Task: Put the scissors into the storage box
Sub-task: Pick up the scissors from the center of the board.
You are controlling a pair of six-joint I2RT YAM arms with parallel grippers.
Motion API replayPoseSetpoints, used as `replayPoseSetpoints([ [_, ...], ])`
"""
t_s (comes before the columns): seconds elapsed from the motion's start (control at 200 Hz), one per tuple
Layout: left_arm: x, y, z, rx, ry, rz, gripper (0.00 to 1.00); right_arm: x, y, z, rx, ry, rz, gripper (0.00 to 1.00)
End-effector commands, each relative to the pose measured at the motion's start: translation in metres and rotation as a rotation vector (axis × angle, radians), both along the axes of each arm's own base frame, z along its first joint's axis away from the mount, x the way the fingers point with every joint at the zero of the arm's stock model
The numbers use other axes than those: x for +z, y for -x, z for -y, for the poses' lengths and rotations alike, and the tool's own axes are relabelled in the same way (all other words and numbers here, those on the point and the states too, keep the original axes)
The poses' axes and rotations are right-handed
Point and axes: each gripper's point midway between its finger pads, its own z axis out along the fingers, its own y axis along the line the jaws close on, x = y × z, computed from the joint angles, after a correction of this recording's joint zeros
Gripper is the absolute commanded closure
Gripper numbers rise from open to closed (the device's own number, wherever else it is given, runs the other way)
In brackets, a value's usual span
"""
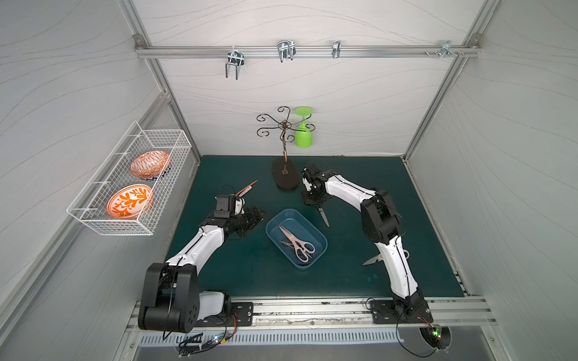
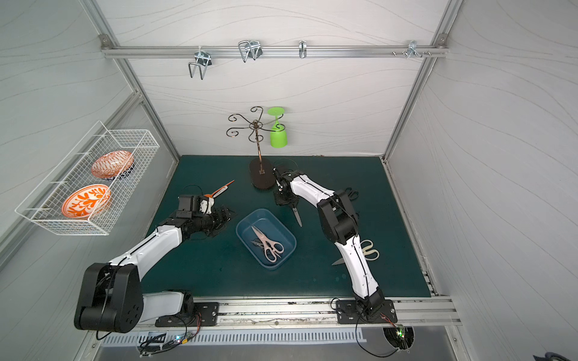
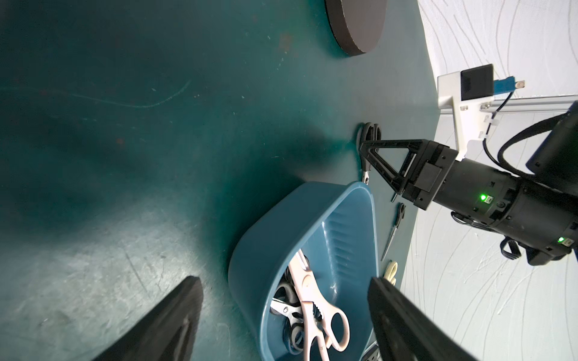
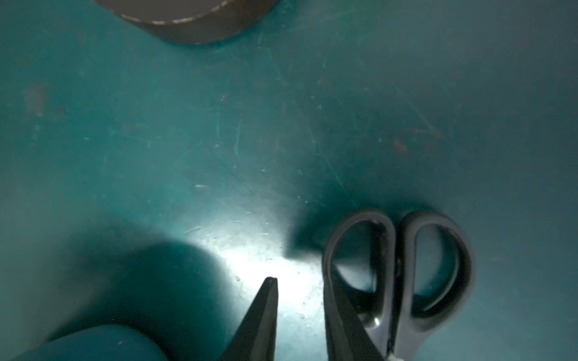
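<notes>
The storage box (image 1: 297, 222) sits about mid-counter (image 1: 219, 268) and it's got the pink scissors (image 1: 295, 244) in it, lying on top of a small black pair (image 1: 285, 242). The right arm (image 1: 347, 191) reaches toward the back edge, just beside the brown stand base (image 1: 284, 175). The right jaws are down at the handles of the black scissors (image 4: 398, 250), which lie flat on the counter behind the box, blades pointing frontward. Up close the right jaws stand a little apart with only bare counter between them, one finger at the edge of a handle loop, can't tell if it's touching. The cream scissors (image 2: 370, 250) lie near the right edge, partly under that arm. The left arm (image 1: 200, 243) hangs just beside the box toward the left edge, with the left jaws wide apart and holding nothing.
</notes>
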Motion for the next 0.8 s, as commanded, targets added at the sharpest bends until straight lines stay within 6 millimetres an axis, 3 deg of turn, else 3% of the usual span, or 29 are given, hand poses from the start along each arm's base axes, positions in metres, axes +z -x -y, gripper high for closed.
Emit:
replayPoseSetpoints([
  [0.0, 0.017, -0.014, 0.004, -0.013, 0.014, 0.063, 0.13, -0.004, 0.002, 0.004, 0.013, 0.036, -0.004, 0.70],
  [0.11, 0.017, -0.015, 0.004, -0.013, 0.014, 0.061, 0.13, -0.003, 0.001, 0.005, 0.015, 0.042, 0.011, 0.70],
  [0.555, 0.016, -0.014, 0.003, -0.012, 0.012, 0.058, 0.13, -0.027, 0.000, 0.015, 0.051, 0.165, 0.007, 0.72],
  [0.795, 0.016, -0.015, 0.003, -0.012, 0.012, 0.059, 0.13, -0.037, 0.002, 0.019, 0.067, 0.204, -0.002, 0.80],
])
